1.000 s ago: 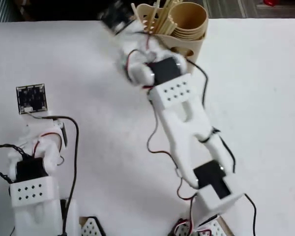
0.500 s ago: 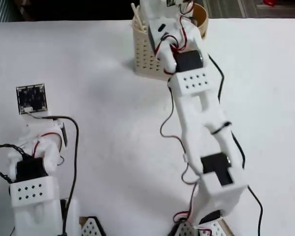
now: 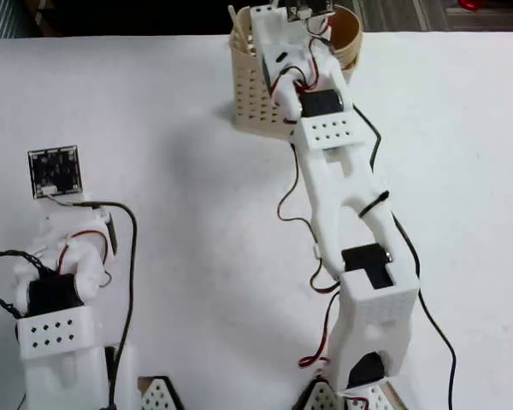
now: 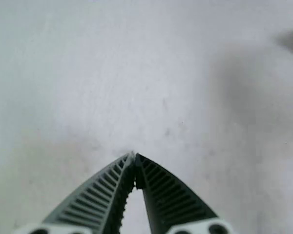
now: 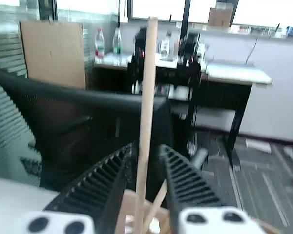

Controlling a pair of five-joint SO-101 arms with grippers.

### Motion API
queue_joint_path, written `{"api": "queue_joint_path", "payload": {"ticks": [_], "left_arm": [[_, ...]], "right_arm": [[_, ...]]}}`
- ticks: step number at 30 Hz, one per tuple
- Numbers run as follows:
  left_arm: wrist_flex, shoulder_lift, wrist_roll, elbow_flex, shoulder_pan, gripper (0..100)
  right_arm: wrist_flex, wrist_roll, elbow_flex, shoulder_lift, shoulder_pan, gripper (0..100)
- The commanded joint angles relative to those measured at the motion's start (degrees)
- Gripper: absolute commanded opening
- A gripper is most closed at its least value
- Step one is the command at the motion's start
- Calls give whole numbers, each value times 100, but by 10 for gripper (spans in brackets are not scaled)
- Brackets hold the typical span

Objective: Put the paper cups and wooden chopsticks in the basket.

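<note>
Wooden chopstick (image 5: 146, 87) sits at right gripper (image 5: 145, 148), clamped or not I can't tell; lower it straight into top-centre cream perforated basket (image 3: 252, 102).

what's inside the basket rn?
Paper cups and wooden chopsticks stick out of the basket; the right arm covers the rest of its opening.

On my feed, the white table (image 3: 154, 128) carries the pale, perforated basket (image 3: 252, 98), which stands upright directly on it near the middle of the far edge.
</note>
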Motion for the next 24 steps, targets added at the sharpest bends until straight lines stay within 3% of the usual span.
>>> {"api": "queue_joint_path", "payload": {"ticks": [1,4,8,15,24], "left_arm": [[-114,-110,-62,-53,-57,24],[-123,-110,-62,-53,-57,24],[-123,-110,-62,-53,-57,24],[-167,-119,-62,26,-48,24],[-1046,-119,-70,527,-48,24]], "right_arm": [[725,-53,-88,-787,-22,173],[1376,-53,-44,-1165,-84,139],[2484,-53,-44,-1560,-101,12],[4813,-62,-44,-2360,-101,18],[7090,-62,-44,-2870,-75,18]]}}
